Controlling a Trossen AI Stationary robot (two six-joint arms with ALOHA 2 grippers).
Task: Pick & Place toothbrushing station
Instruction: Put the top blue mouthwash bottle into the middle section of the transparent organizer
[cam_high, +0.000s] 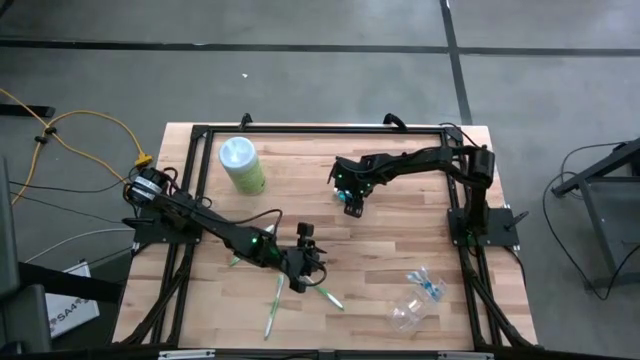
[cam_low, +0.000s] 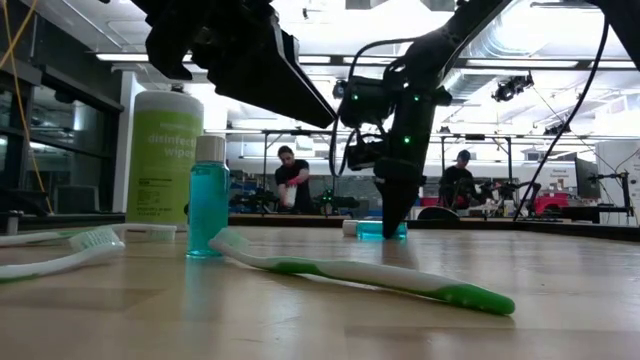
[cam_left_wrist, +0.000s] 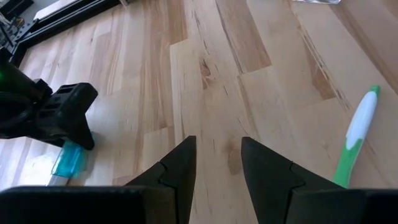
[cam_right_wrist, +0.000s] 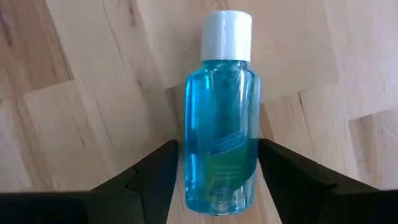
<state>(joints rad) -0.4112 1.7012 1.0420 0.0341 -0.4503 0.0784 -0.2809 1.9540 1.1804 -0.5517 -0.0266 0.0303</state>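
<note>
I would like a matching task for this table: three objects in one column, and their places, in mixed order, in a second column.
1. pale-green cylindrical canister with light-blue lid
2. small blue clear bottle with white cap
3. slim green-and-white plastic toothbrush

A. flat on the wood beside the left end effector
B. between the fingers of the right end effector
C. upright, away from both arms

Pairs: 1-C, 2-B, 3-A

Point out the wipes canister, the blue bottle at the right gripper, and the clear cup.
wipes canister (cam_high: 241, 165), high view, on its lid.
blue bottle (cam_right_wrist: 221, 134), right wrist view, on its body between the fingers.
clear cup (cam_high: 410, 313), high view, on its side wall.
</note>
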